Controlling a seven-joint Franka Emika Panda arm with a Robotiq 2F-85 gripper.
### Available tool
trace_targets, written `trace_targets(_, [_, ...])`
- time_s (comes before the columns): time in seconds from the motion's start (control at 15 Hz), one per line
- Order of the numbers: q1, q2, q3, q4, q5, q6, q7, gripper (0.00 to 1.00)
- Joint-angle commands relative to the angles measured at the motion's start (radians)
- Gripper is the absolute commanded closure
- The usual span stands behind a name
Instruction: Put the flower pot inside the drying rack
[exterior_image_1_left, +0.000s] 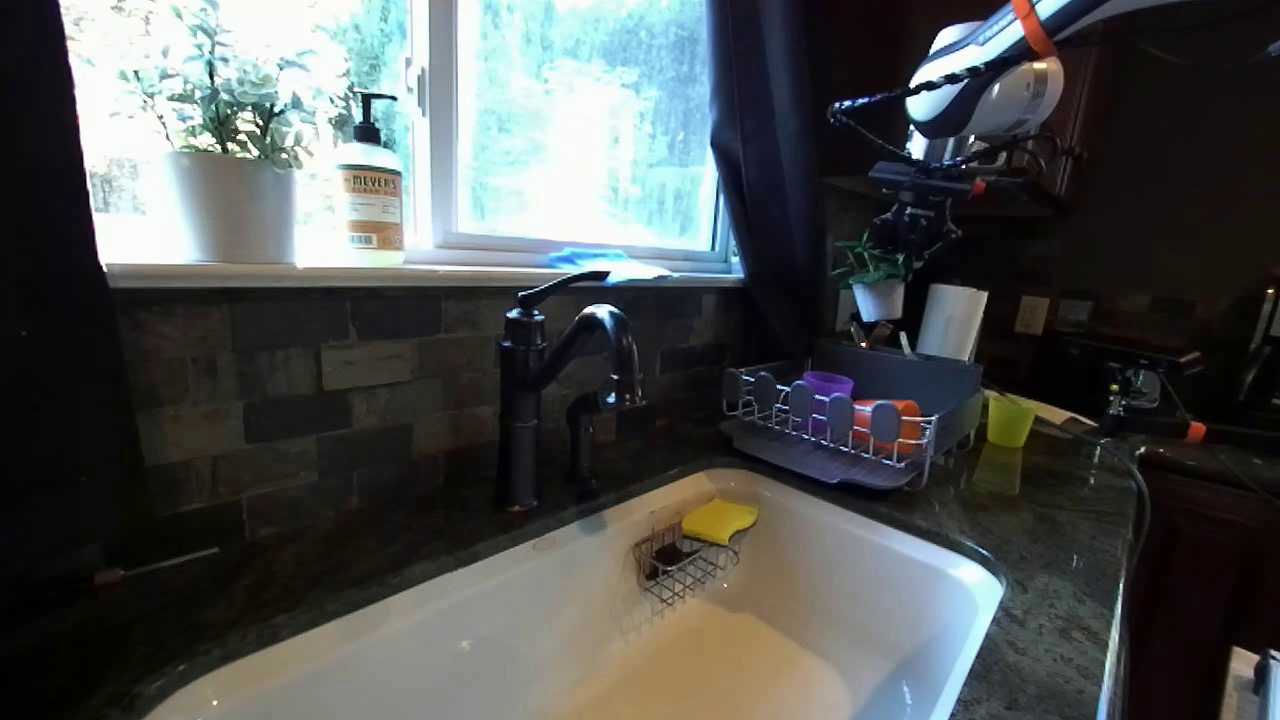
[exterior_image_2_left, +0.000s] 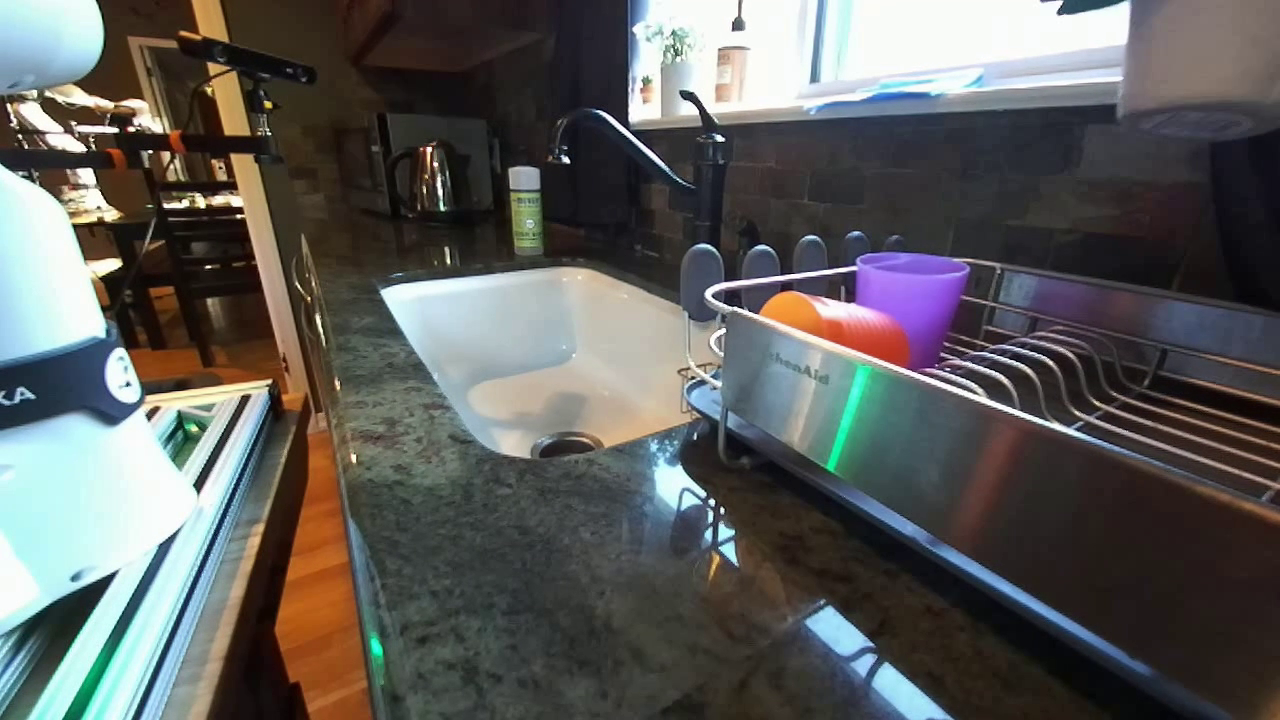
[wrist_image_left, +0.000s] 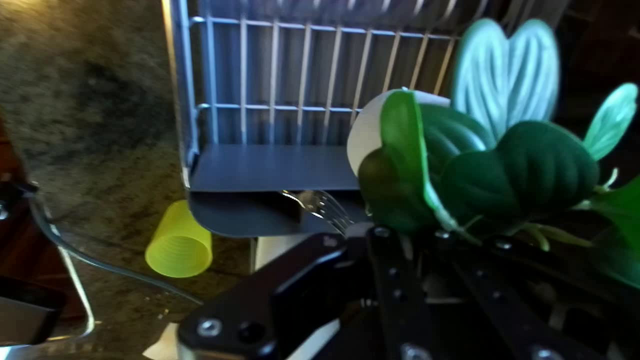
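- Flower pot (exterior_image_1_left: 880, 302): raised in the air, higher than the drying rack (exterior_image_2_left: 1000, 460), roughly upright, with the underside exposed in an exterior view; touching nothing beneath, as far as visible.
- Claw (wrist_image_left: 415, 239): pressed together and pinching the flower pot, apparently near the top edge; obscured by leaves (wrist_image_left: 520, 175) and shadow at the exact place of contact.
- Drying rack: standing on the bench (exterior_image_2_left: 520, 580), with an upright purple cup (exterior_image_2_left: 912, 312) and, beside it, an orange cup (exterior_image_2_left: 845, 335) lying on its side, both inside toward one end.
- Alignment: in the wrist view, flower pot outlined against the wires (wrist_image_left: 272, 106) and the edge of the grey cutlery holder (wrist_image_left: 272, 167), the latter with a fork (wrist_image_left: 317, 205) showing in it; from such an angle, impossible to tell which of the two to count as directly below.
- Done, to judge from the present positions: grasping, lifting, and carrying to the neighbourhood of the drying rack.
- Left, by the same judgement: shifting over the wires if needed, lowering, setting down level beside the cups, parting the claw, and withdrawing without snagging the leaves.
- Stage: probably well past the midpoint, with carrying nearly complete and placing not yet done; at this moment outside the drying rack, not in it.
- Yellow cup (exterior_image_1_left: 1010, 422): upright on the bench, just beside the drying rack; no part of the task.
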Motion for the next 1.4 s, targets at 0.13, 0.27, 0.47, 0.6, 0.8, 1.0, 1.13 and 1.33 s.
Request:
trace_targets(0.13, [0.000,0.012,-0.007,-0.153,-0.032,0.439,0.022,0.98])
trace_targets(0.27, [0.006,0.011,-0.004,-0.223,-0.052,0.526,0.026,0.98])
trace_targets(0.47, [0.001,0.004,0.002,-0.324,-0.137,0.609,0.077,0.98])
trace_targets(0.6, [-0.010,0.015,-0.007,-0.356,-0.238,0.667,0.153,0.98])
trace_targets(0.8, [-0.025,0.037,-0.026,-0.369,-0.376,0.709,0.286,0.98])
trace_targets(1.0, [-0.033,0.061,-0.040,-0.369,-0.418,0.705,0.385,0.98])
trace_targets(1.13, [-0.034,0.076,-0.043,-0.369,-0.393,0.696,0.412,0.98])
trace_targets(1.33, [-0.033,0.105,-0.048,-0.369,-0.392,0.698,0.448,0.98])
